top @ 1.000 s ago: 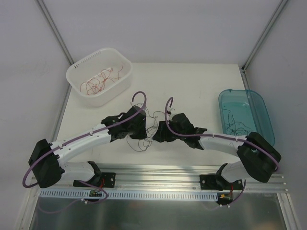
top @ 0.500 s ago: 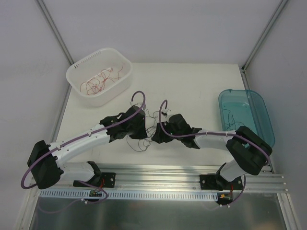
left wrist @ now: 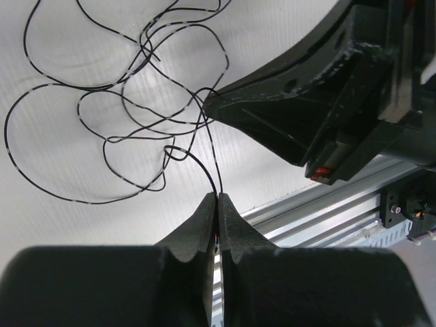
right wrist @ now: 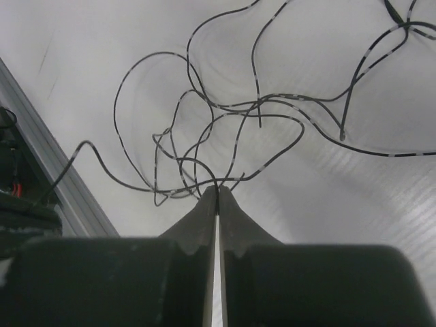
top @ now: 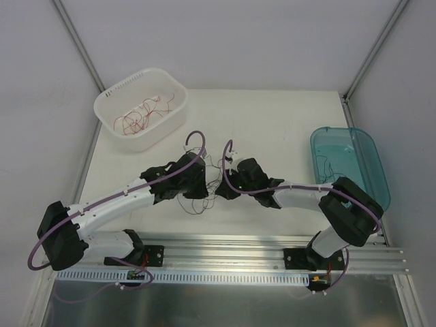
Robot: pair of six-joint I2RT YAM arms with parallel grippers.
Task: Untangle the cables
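Two grippers meet over the black cables, a loose tangle on the table near the white basket, to its front-right. The left gripper has its fingers pressed together, pinching one strand. On the right gripper the fingers are likewise together, nipping strands at the tips. Red cables lie inside the basket.

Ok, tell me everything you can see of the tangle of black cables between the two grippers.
The tangle of black cables is a loose bunch of hair-thin black wires with pale glints, curled into overlapping loops with a few free ends. It lies on the white table near the front edge, between the two arms. The left gripper is shut on one strand that runs up to its fingertips, and the right gripper is shut on strands at the other side.
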